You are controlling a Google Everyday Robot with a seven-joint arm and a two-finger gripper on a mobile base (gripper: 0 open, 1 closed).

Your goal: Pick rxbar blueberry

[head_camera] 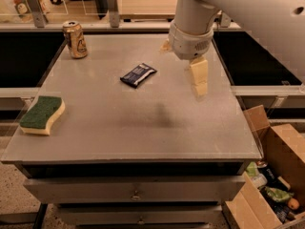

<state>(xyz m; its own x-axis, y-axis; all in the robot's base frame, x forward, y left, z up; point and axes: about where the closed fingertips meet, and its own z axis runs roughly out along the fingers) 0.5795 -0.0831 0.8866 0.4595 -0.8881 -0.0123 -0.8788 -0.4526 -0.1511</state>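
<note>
Camera view of the work table (143, 132). My gripper (199, 84) hangs from the white arm (193, 18) above the right part of the tabletop. It points down and is apart from every object. It is open.

The snack bar (138, 75), a small flat packet in dark navy with pale print, lies flat on the table to the left of the gripper in this view. It is near the gripper but not touching it, at about the same depth, with its long side running diagonally.

Farther left of the gripper, toward the back edge, a gold drink can (75, 39) stands upright. A green-and-yellow sponge (42, 114) lies well apart from the gripper, at the far left and nearer the front edge, green face up.

To the right of the gripper and lower, on the floor beside the table, an open cardboard box (279, 151) holds mixed items. Drawers (136, 190) sit under the tabletop.
</note>
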